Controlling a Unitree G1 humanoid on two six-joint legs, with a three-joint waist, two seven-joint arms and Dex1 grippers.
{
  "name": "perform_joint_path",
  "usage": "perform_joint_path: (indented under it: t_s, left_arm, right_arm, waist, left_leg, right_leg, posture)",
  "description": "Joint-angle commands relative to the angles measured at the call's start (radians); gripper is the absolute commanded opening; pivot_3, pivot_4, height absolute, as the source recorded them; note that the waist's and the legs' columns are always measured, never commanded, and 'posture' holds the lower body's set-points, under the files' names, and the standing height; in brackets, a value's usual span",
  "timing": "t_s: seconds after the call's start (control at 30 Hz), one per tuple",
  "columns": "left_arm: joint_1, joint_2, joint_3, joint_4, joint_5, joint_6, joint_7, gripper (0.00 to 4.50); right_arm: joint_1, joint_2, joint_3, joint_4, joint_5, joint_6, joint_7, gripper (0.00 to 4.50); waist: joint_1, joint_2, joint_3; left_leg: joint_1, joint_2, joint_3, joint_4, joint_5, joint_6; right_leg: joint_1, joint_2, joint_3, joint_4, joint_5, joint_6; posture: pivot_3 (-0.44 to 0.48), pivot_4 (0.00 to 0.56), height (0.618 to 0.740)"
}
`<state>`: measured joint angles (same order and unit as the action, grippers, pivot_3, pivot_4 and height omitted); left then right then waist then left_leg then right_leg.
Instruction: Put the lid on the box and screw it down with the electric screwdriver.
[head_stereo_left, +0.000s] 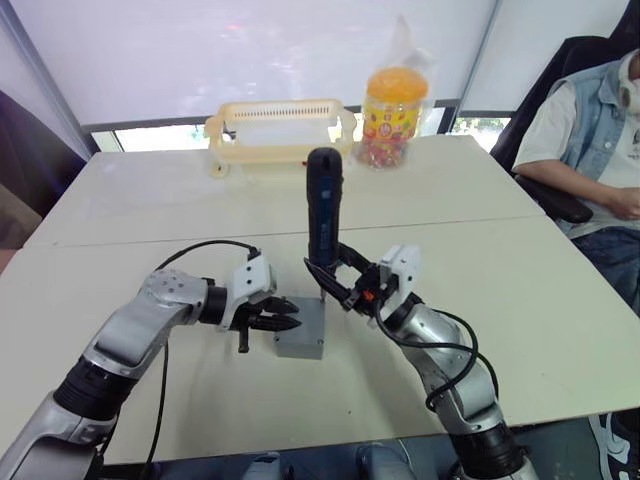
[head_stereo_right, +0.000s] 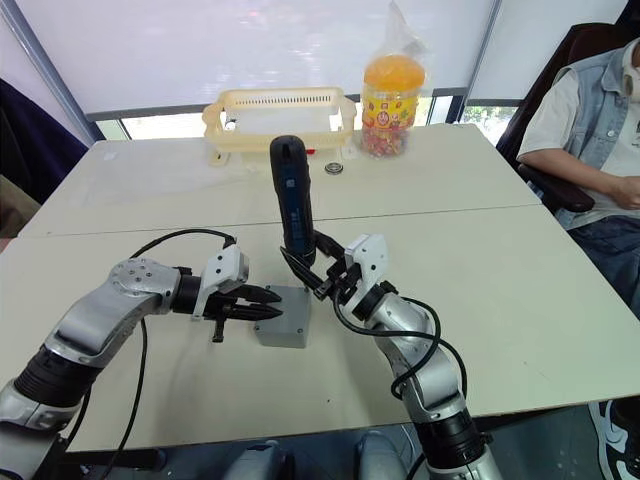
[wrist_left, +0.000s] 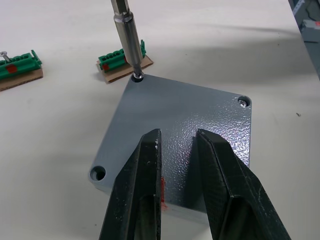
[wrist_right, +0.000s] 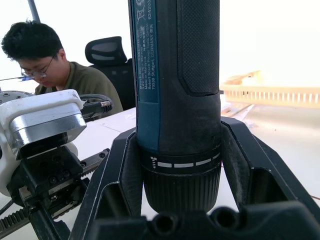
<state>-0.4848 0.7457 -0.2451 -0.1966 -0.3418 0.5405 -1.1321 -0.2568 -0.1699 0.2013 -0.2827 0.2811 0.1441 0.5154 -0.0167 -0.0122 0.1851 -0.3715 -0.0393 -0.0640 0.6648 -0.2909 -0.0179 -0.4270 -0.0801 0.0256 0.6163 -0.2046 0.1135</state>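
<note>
the flat grey square plastic lid (wrist_left: 175, 145) lies on the small grey box (head_stereo_left: 300, 345). the right gripper (wrist_right: 175, 165) holds the long black electric screwdriver (head_stereo_left: 323, 205) upright, bit in the lid's corner hole. the left gripper (wrist_left: 180, 165), fingers narrowly apart, rests over the lid

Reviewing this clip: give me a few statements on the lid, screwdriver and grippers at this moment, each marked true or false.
1. The lid sits on the box. True.
2. The screwdriver lies flat on the table. False: the right gripper holds it upright.
3. The screwdriver's bit stands at a corner hole of the lid. True.
4. The left gripper holds the screwdriver. False: its fingers are over the lid, slightly apart, gripping nothing.
5. Two green blocks lie on the table beyond the box. True.
</note>
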Motion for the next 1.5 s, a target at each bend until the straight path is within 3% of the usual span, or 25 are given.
perform_joint_path:
  t_s: [0.03,1.5]
  left_arm:
    - [0.013,0.005,-0.016,0.009,0.021,0.01,-0.005,1.07]
    - [0.029,0.001,-0.011,-0.026,0.018,0.039,0.01,1.07]
  right_arm:
    - [0.033,0.006,-0.001,0.045,0.004,0.028,-0.005,1.81]
    - [0.012,0.038,0.037,0.231,-0.089,-0.149,-0.011,1.81]
  waist:
    - [0.0,0.0,-0.002]
    - [0.0,0.0,-0.014]
  left_leg:
    - [0.0,0.0,0.0,0.0,0.0,0.0]
    - [0.003,0.0,-0.002,0.0,0.0,0.0]
  right_leg:
    - [0.0,0.0,0.0,0.0,0.0,0.0]
    - [0.003,0.0,0.0,0.0,-0.002,-0.003]
  posture:
    - [0.0,0.15,0.74]
    - [0.0,0.15,0.74]
